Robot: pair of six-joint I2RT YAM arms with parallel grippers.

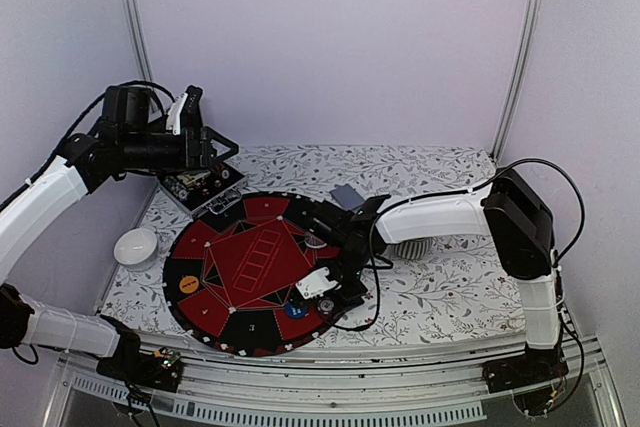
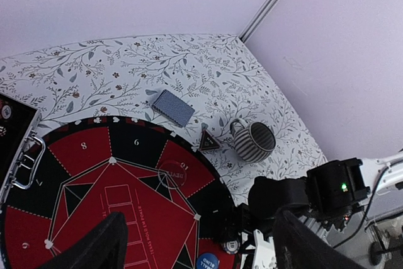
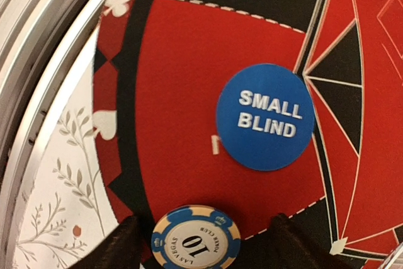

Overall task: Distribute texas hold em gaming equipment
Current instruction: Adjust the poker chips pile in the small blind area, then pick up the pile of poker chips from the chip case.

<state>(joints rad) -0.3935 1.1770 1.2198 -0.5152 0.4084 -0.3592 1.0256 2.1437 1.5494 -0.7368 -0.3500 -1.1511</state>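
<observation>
A "10" poker chip [image 3: 196, 237] with blue and cream edge stripes lies flat on the round red-and-black poker mat [image 3: 182, 80]. My right gripper [image 3: 204, 247] is open, one finger on each side of the chip, low over the mat's near right part [image 1: 326, 299]. A blue "SMALL BLIND" button [image 3: 265, 116] lies just left of it. An orange button [image 1: 187, 285] rests on the mat's left part and a clear dealer button [image 2: 171, 171] on its far right. The grey-blue card deck [image 2: 172, 106] lies on the floral cloth. My left gripper [image 2: 201, 250] hangs open and empty, high at the left.
A black hinged case [image 1: 200, 187] sits open at the mat's far left edge, under the left gripper [image 1: 222, 147]. A striped cup [image 2: 255, 140] and a small black triangle [image 2: 209, 140] stand right of the mat. A white round dish [image 1: 135, 245] lies left of it.
</observation>
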